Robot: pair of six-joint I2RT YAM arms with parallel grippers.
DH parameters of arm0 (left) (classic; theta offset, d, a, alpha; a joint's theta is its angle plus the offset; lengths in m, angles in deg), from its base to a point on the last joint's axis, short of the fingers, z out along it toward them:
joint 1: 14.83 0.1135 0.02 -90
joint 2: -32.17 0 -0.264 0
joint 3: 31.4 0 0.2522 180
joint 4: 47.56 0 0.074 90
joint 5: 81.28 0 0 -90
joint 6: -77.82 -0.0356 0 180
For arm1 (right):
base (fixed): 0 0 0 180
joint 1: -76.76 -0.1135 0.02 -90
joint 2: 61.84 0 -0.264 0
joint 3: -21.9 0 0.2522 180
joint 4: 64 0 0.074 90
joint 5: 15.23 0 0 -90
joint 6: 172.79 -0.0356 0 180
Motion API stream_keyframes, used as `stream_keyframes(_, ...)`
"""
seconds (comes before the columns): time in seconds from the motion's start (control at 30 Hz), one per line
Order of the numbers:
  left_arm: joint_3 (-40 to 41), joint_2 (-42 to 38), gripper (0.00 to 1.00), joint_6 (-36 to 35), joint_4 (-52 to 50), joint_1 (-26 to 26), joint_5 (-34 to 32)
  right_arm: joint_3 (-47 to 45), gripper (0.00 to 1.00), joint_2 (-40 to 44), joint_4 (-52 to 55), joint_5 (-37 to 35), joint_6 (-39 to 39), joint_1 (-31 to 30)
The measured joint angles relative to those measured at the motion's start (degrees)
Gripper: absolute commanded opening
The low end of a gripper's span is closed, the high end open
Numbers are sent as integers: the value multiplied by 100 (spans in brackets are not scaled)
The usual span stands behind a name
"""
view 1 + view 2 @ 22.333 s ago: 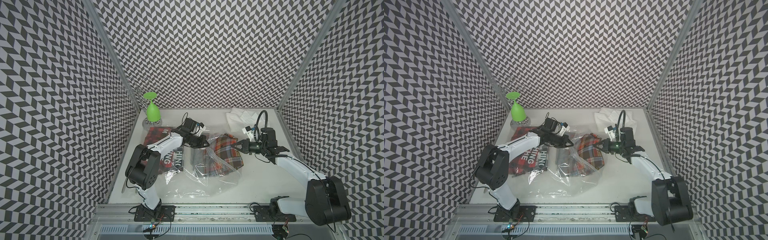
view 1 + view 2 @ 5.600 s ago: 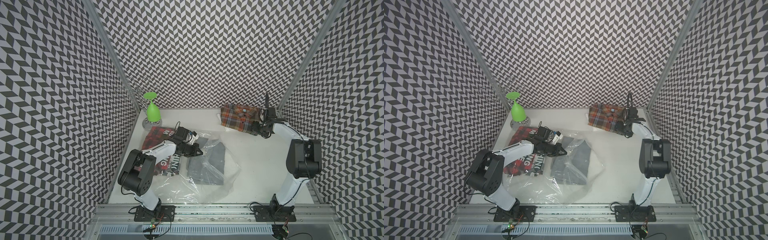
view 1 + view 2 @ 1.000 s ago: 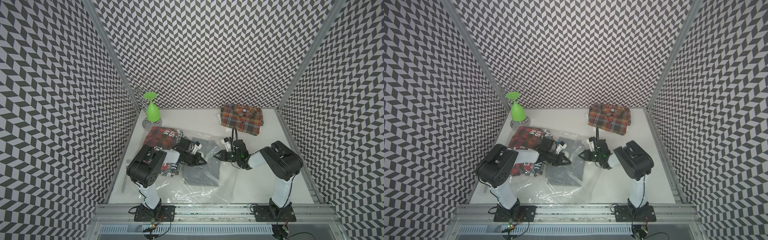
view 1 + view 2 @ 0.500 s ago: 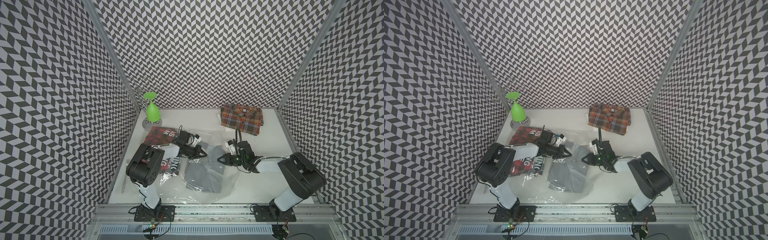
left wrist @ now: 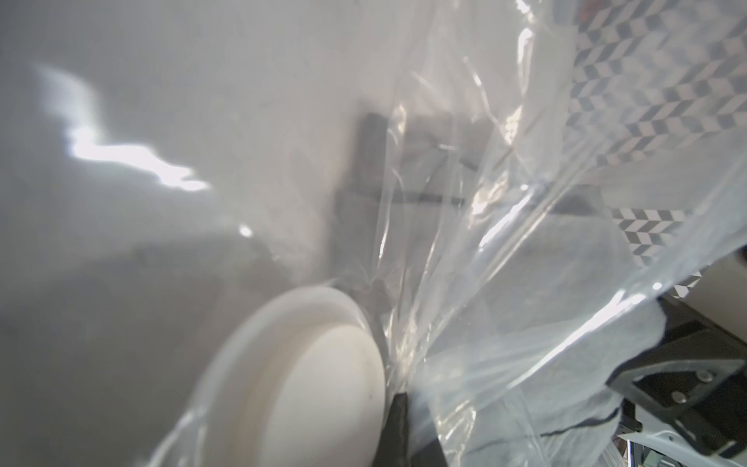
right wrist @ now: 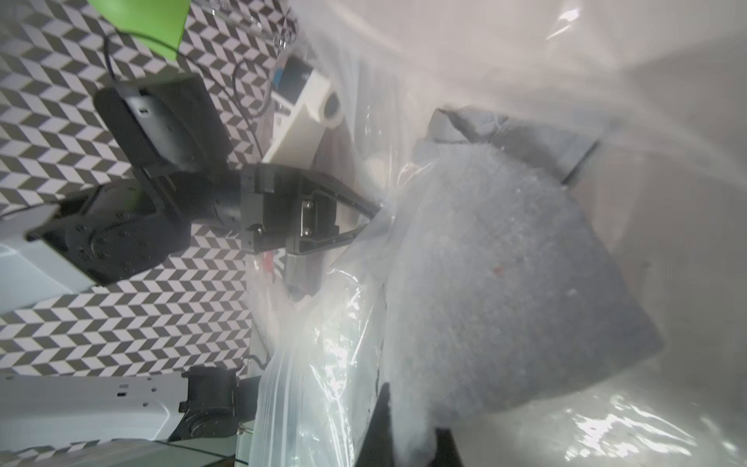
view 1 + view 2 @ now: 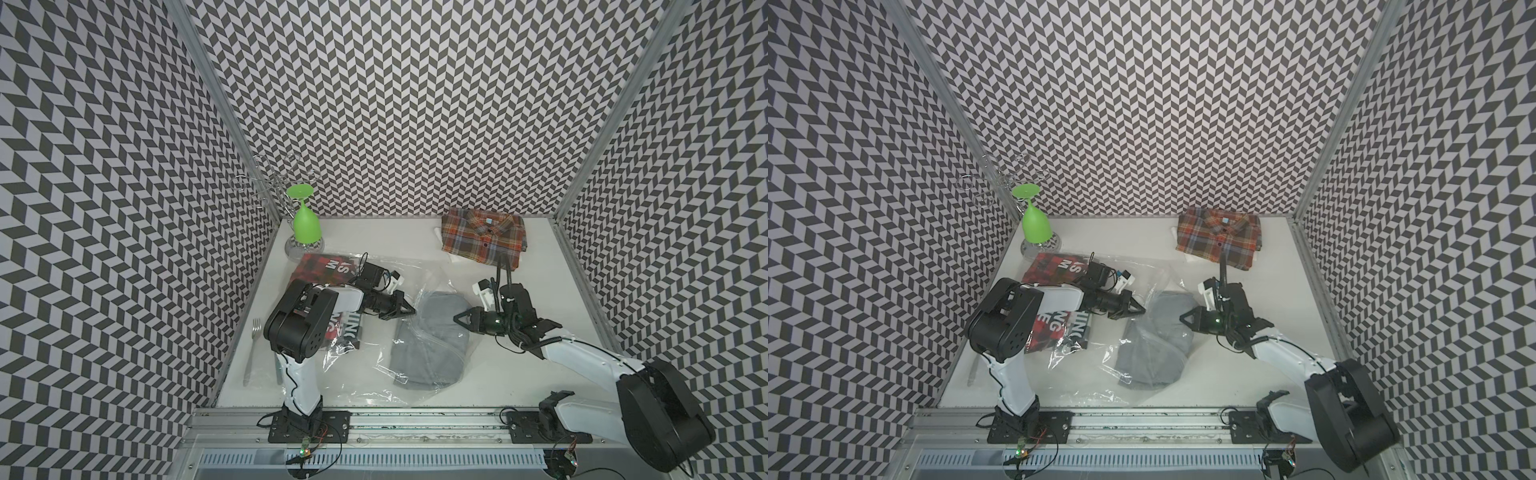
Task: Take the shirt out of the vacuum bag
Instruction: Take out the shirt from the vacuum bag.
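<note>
On the desk [image 7: 519, 374], the grey shirt [image 7: 428, 349] is lying inside the vacuum bag [image 7: 376, 353], the right hand [image 7: 456, 329] pinching the cloth's edge while the left hand [image 7: 409, 323] is clamping the film opposite. A slow, level pull apart should be sliding the shirt free without dragging the bag. Glare is hiding the bag's mouth, and film may be sharing the right grip.

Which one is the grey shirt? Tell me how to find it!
Look at the middle of the white table, where a crinkly see-through vacuum bag lies. The grey shirt is the soft lump inside it. It is plain grey, unlike the orange plaid shirt at the far corner and the red printed shirt.
</note>
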Motion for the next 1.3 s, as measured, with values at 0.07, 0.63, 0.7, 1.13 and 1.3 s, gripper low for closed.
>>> stream_keyframes(0.07, -17, 68, 0, 0, 37, -2, -33, 4, 0, 160, 323, 35, 164, 483)
stream_keyframes(0.63, -101, 295, 0, -105, 107, -33, -149, 1102, 0, 328, 2249, 256, 1353, 2811)
stream_keyframes(0.7, -109, 299, 0, -136, 107, -33, -149, 1237, 0, 365, 2400, 254, 1408, 3134)
stream_keyframes(1.13, -125, 297, 0, -350, 39, -7, -157, 2492, 0, 282, 2761, -463, 1657, 4094)
stream_keyframes(1.3, -120, 269, 0, -463, -52, 44, -142, 2717, 0, 146, 2758, -774, 1650, 4183)
